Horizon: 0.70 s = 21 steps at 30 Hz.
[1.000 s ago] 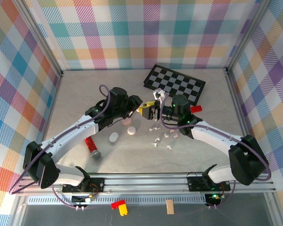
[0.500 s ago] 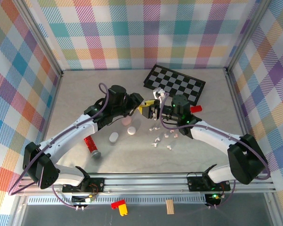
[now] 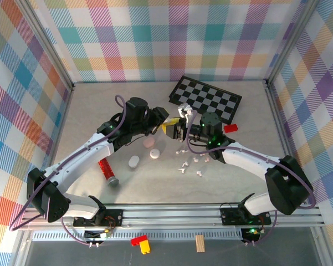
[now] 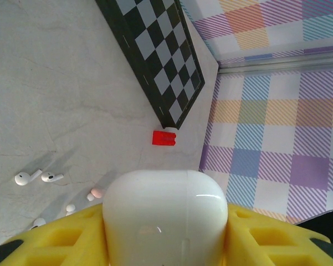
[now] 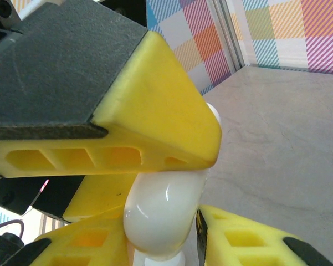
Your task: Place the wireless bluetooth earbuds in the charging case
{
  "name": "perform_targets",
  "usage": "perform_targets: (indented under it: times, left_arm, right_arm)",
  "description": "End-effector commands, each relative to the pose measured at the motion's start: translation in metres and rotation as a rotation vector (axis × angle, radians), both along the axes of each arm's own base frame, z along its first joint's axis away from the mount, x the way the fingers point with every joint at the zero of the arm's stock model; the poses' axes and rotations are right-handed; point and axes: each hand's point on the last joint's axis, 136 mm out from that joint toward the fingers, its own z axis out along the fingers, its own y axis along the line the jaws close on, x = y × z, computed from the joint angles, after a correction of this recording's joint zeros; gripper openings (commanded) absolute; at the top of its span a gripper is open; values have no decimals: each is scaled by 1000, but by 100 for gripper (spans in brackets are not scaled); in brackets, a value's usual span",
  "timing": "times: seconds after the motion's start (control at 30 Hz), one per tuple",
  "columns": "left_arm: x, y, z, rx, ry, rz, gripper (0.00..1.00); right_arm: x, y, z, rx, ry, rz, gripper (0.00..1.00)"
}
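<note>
A: Where's the board (image 3: 206,101)?
B: By the table's (image 3: 100,105) far edge, right of middle; a small block (image 3: 230,128) just beside its near right corner.
A: The earbuds (image 3: 189,164)?
B: Scattered mid-table, before the board; three small cases (image 3: 154,154) just left of them; a cylinder (image 3: 108,172) farther left, toward the near edge.

Grey table (image 3: 100,105) bearing checkerboard (image 3: 206,100), red block (image 3: 230,128), scattered earbuds (image 4: 23,178) (white and pink), pebble-shaped cases (image 3: 134,162), red tube (image 3: 107,172).

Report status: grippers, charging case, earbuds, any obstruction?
Left gripper shut on white charging case. Right gripper at same case, grip unclear. Earbuds loose on table. Red block off aside, no obstruction seen.
</note>
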Motion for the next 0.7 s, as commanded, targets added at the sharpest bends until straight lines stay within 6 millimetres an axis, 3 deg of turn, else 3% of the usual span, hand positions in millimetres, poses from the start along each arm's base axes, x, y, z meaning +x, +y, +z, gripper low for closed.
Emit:
perform_targets:
  times: [0.0,0.13,0.37,0.67]
  left_arm:
    - [-7,0,10,-19,6,-17,47]
    - [-6,-4,4,-29,19,-24,47]
    - [-8,-1,5,-27,18,-18,47]
    - [-8,-1,5,-31,14,-17,48]
  right_arm:
    - [2,-2,26,46,-76,-16,33]
    - [6,0,35,117,-59,-19,33]
    - [12,-7,32,108,-68,-82,37]
    - [9,-6,31,90,-75,-59,16]
